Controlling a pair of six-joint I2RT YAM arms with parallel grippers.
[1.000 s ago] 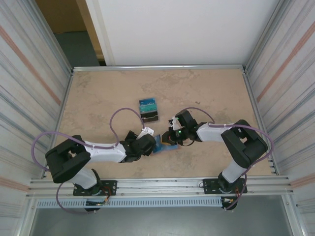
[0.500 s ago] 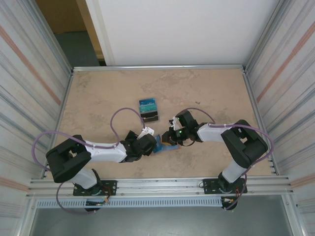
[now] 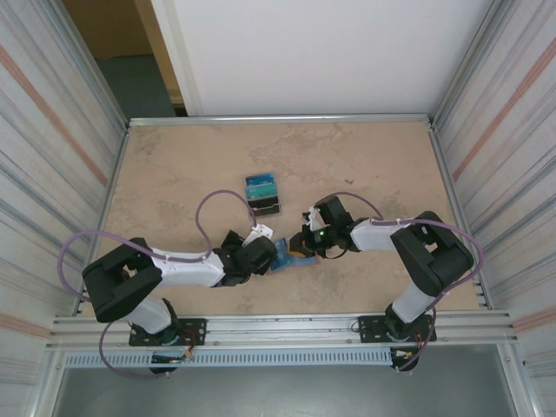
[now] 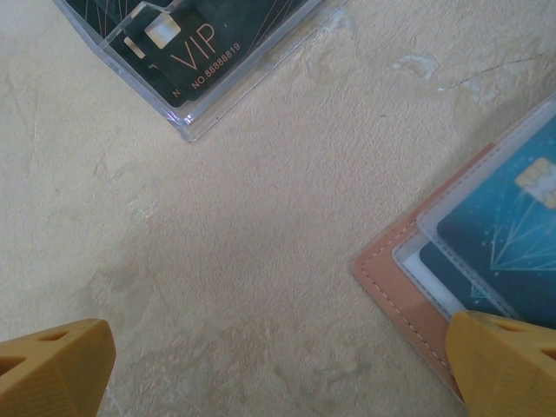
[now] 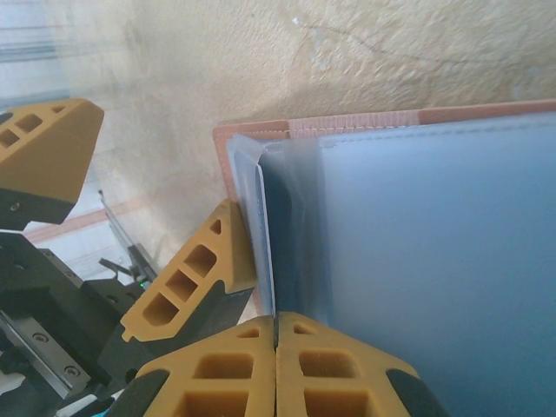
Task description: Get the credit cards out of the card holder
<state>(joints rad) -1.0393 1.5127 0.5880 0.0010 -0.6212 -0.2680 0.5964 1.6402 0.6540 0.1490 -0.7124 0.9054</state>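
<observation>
Beside open salmon-pink leather-like folding card holder (image 4: 401, 291): L gripper (image 4: 278, 373) spread wide at its corner, R gripper (image 5: 276, 340) pinched shut at its sleeve edge. Teal plastic credit cards (image 4: 512, 226) inside. Prob. stiff, slick, light; grab exposed edge.

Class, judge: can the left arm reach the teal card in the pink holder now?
Probably: left gripper hangs open beside the card holder, one finger at its edge, but a clear sleeve covers the teal card.
</observation>
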